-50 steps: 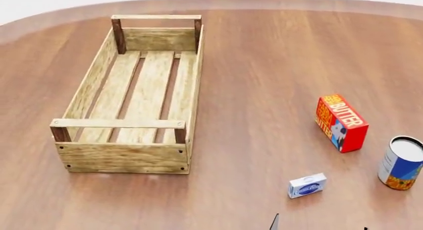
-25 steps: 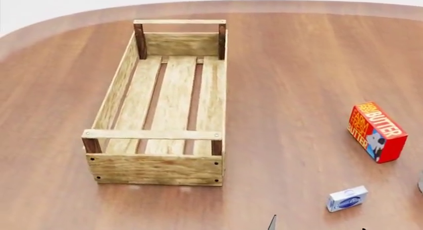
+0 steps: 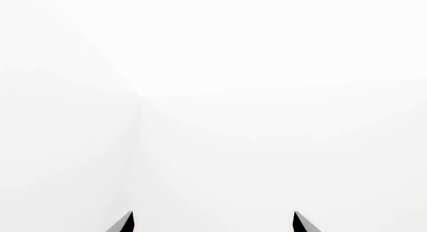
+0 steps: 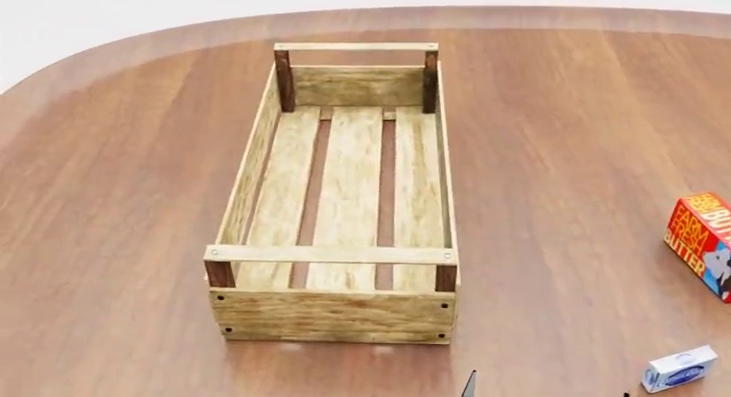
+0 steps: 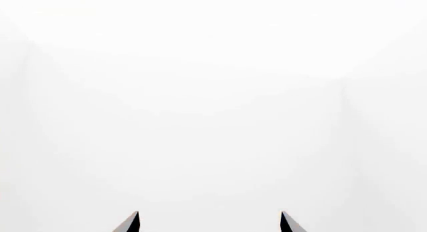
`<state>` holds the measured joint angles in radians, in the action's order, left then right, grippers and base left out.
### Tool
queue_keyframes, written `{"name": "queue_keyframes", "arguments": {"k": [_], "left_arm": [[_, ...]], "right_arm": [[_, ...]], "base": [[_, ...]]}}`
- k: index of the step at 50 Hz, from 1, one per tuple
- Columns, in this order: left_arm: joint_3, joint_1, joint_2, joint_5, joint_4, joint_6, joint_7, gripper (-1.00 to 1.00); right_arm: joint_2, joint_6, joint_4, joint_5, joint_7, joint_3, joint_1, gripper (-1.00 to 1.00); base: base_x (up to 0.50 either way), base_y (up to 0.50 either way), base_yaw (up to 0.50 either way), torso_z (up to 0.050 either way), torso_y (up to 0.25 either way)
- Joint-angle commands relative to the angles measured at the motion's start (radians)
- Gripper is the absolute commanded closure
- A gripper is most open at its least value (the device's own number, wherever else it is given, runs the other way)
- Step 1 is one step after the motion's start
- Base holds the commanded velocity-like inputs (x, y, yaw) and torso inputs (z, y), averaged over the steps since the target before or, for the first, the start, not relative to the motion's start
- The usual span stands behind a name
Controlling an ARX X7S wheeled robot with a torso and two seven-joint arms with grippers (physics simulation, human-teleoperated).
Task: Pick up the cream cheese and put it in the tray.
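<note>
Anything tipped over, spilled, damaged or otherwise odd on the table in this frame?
Nothing stands out. The tray sits flat and intact with nothing in it, the cream cheese lies flat on the table near the right edge of the head view, and the butter box, partly cut off, looks undamaged.

Left gripper [image 3: 212, 223] jaws spread apart, only two dark fingertips [image 3: 124, 223] showing, right gripper [image 5: 209, 223] likewise parted — nothing between either pair, a dark tip barely visible in the head view
</note>
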<state>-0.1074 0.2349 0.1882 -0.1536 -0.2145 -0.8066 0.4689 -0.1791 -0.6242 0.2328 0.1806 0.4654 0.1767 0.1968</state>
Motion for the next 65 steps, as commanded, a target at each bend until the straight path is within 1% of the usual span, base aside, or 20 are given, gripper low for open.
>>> {"name": "queue_keyframes", "arguments": {"k": [1,33,65], "left_arm": [[-0.007,0.0,0.006,-0.005,-0.001,0.003,0.009,-1.0],[-0.023,-0.007,0.022,-0.01,0.006,0.008,0.033,-1.0],[-0.032,-0.004,0.035,-0.015,-0.004,0.012,0.06,-1.0]], "right_arm": [[-0.01,0.004,0.002,-0.01,0.005,0.008,-0.002,-1.0],[-0.031,0.008,0.003,-0.035,0.022,0.028,-0.008,-1.0],[-0.047,0.013,0.007,-0.039,0.04,0.044,-0.01,-1.0]], "base": [[0.11,0.24,0.0,0.0,0.0],[0.15,0.11,0.0,0.0,0.0],[0.19,0.01,0.0,0.0,0.0]]}}
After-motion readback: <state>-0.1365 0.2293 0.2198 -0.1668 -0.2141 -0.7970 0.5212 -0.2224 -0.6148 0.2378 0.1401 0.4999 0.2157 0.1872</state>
